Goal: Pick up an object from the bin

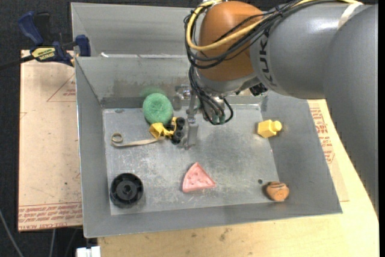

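Your gripper sits low over the bin floor, hard against the view-right end of the yellow-and-black toy. From this angle you cannot tell how far it is open, and nothing shows in its hold. The toy is the nearest thing, so judge it the likely pick.

The main risk is a miss. The gripper looks to be beside the toy's dark end rather than astride it, so closing here may catch only an edge, or nothing. The toy could then squirt away to the view's left.

A tan strap runs off the toy's left end. You cannot tell whether it is joined to the toy or only touching. If joined, it will drag on a lift and may tug the toy loose.

The green ball lies just behind the toy. A nudged toy could set it rolling.

Going lower risks scraping the metal floor.

The pink wedge, yellow block, black disc and brown lump all lie well apart from the toy and should stay out of it.
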Motion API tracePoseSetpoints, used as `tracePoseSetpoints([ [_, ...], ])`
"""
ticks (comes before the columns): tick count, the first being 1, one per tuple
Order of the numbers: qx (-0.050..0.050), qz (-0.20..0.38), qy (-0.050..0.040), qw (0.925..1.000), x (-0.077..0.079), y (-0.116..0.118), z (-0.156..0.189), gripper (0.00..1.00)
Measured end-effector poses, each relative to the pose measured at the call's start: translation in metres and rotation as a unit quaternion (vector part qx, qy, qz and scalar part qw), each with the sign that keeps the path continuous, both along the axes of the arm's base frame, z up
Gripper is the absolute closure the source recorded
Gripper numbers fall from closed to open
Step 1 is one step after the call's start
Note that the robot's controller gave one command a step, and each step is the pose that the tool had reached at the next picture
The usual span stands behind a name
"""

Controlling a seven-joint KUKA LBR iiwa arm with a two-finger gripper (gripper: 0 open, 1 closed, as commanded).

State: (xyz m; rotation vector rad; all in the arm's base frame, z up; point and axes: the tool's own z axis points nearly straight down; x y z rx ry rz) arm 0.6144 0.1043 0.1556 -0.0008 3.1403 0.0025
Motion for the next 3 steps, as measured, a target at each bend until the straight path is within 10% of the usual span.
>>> tracePoseSetpoints([
  [1, 0.000, 0.036, -0.0033, 0.9993, 0.015, 0.003, -0.036, 0.00],
  [3, -0.001, 0.247, -0.0055, 0.9689, 0.030, 0.013, -0.082, 0.00],
])
